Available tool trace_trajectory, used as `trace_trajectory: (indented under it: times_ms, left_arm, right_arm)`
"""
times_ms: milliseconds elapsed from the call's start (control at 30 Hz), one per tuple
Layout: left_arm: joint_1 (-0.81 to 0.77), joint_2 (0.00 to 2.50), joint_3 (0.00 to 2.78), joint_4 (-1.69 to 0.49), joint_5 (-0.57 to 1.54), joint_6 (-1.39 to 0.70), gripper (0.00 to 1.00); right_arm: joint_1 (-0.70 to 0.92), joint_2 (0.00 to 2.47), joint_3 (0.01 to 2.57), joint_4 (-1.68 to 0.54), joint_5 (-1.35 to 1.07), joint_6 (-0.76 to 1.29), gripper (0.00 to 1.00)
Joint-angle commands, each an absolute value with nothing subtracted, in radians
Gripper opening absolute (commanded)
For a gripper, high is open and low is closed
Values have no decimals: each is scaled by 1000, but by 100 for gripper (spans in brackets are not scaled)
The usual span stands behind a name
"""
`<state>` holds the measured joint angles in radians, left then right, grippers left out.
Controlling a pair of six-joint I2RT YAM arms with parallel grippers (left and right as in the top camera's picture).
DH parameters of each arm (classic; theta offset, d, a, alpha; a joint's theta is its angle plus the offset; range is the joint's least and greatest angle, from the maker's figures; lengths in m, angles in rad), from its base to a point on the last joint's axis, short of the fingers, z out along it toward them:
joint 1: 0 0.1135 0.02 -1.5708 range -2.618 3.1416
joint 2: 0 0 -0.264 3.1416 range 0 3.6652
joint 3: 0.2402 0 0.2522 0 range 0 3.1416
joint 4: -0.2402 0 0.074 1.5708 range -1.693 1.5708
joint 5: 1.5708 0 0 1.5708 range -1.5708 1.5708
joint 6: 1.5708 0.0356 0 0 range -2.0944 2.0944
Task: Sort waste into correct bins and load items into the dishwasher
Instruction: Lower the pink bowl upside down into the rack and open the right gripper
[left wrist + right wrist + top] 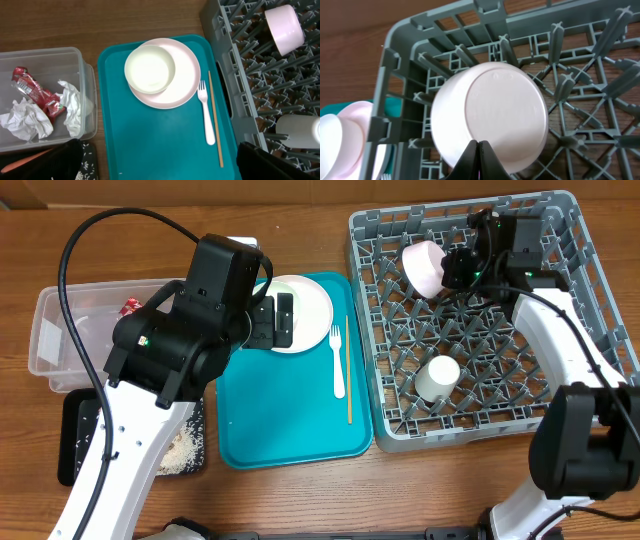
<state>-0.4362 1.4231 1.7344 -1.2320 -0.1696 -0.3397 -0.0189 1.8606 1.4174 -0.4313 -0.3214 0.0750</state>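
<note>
Where rack (358, 310) stands, one bowl (424, 266), one cup (437, 378)

One white bowl (425, 265) leans on its side among the grey rack (365, 330)'s pegs near a cup (437, 377), while a second bowl (150, 68) sits upright on the plate (185, 75) beside the fork (206, 115) and stick (215, 120).

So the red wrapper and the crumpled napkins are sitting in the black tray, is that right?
No. The red wrapper and the crumpled napkins are sitting in the clear tub, not the black tray. The left wrist view shows it.
</note>
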Motion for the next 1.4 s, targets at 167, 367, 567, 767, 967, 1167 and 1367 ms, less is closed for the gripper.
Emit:
trace_trajectory:
  times_ms: [167, 367, 567, 767, 967, 1167, 1367]
  left_arm:
    - [-430, 1425, 1750, -1230, -186, -329, 100]
    - [-430, 1425, 1750, -1230, -186, -328, 100]
    - [-430, 1425, 1750, -1230, -186, -329, 100]
    - [-430, 1425, 1750, -1230, -186, -329, 100]
    - [-430, 1425, 1750, -1230, -186, -328, 100]
    - [-430, 1425, 1750, -1230, -186, -328, 100]
    - [-430, 1425, 1750, -1230, -186, -329, 100]
  right_arm:
    - [-17, 1940, 1422, -389, -306, 83, 9]
    - [-4, 1955, 1422, -402, -310, 83, 9]
    - [10, 1954, 1422, -402, -341, 79, 9]
    - [-2, 1897, 1469, -444, -342, 80, 9]
    - [-9, 1754, 1559, -656, -342, 83, 10]
    - [-7, 1655, 1560, -896, -456, 83, 35]
    - [-8, 1657, 1559, -1064, -501, 83, 92]
